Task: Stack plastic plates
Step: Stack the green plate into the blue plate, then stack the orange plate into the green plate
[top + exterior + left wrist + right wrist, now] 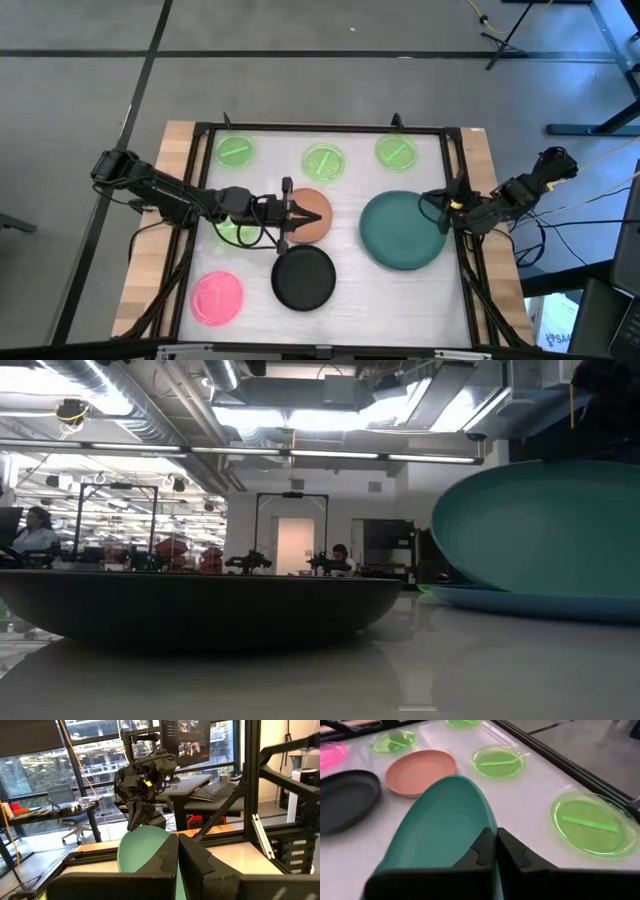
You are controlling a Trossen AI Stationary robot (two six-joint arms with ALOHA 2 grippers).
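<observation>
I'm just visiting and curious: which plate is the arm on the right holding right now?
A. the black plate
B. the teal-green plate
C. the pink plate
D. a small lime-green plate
B: the right gripper is shut on the rim of the teal-green plate, which is tilted up over the slate-blue plate.

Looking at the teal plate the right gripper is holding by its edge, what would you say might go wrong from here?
1. The right gripper pinches only the rim of the tilted teal plate; it might slip out.
2. The teal plate sits unevenly over the slate-blue plate, so it may land off-centre.
3. The left gripper is above the tan-orange plate, close enough to get bumped.
</observation>
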